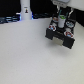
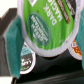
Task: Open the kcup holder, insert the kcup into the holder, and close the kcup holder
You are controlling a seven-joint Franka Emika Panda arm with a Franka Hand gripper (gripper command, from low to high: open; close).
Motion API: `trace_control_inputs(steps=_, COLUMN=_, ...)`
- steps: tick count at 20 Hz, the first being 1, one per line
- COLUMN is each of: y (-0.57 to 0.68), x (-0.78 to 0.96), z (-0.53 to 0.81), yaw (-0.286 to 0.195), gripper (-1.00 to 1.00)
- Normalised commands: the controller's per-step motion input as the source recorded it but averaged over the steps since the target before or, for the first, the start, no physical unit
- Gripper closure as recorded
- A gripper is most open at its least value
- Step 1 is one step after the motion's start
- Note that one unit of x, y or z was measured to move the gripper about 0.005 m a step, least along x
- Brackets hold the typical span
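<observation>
- Hovering over the open kcup holder [image 1: 61, 34], the pincer [image 1: 61, 19] grips the kcup [image 2: 46, 22].
- Slots [image 2: 30, 55] lie straight below, toward six o'clock.

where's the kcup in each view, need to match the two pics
Exterior view: the kcup is a small pod between the fingers of the gripper, just above the kcup holder at the exterior view's right.
Wrist view: the kcup fills most of the picture as a big green lid with white print, teal fingers beside it.
Shared landmark: the black kcup holder with its colourful pods, directly below the kcup.
</observation>
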Motion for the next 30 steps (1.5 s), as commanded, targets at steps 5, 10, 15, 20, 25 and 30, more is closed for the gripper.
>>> trace_control_inputs(steps=5, y=0.03, x=0.09, z=-0.16, yaw=-0.006, gripper=1.0)
trace_control_inputs(steps=10, y=0.04, x=0.04, z=-0.22, yaw=0.011, gripper=1.0)
trace_control_inputs(steps=15, y=0.03, x=0.05, z=-0.21, yaw=0.015, gripper=1.0)
trace_control_inputs(steps=20, y=0.14, x=0.05, z=0.22, yaw=0.0, gripper=1.0)
trace_control_inputs(steps=25, y=0.04, x=0.02, z=0.07, yaw=0.003, gripper=1.0)
trace_control_inputs(steps=30, y=0.04, x=0.13, z=-0.15, yaw=0.0, gripper=1.0)
